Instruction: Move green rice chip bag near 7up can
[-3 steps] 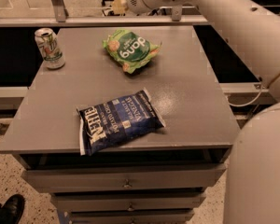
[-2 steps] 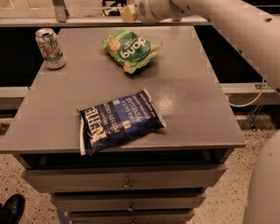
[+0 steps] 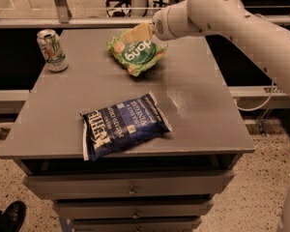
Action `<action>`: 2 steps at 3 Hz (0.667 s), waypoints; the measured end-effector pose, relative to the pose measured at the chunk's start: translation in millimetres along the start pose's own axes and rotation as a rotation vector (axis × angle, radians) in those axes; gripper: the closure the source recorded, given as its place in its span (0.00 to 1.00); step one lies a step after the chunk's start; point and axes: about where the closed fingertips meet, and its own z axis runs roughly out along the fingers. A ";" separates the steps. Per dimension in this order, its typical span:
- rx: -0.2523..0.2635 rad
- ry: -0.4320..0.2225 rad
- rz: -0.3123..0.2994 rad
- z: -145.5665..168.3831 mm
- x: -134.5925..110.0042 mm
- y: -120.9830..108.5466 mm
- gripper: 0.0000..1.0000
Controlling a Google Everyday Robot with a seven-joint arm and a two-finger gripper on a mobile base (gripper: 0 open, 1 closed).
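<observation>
On the gray table (image 3: pixel 203 115), the gripper (image 3: pixel 137 33) hangs at the green bag (image 3: pixel 135 57), over its far edge (jaws: cannot tell). The can (image 3: pixel 52 50) stands well left.

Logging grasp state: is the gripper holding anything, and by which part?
Cannot tell. The gripper is at the far edge of the green rice chip bag, which lies on the table.

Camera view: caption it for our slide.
The end effector at the far edge of the green chip bag; soda can on the table, rear left; blue chip bag in front.
</observation>
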 end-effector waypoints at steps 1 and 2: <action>-0.022 0.012 -0.017 8.9 18.5 -7.6 0.00; -0.040 0.023 -0.039 19.7 28.3 -10.9 0.00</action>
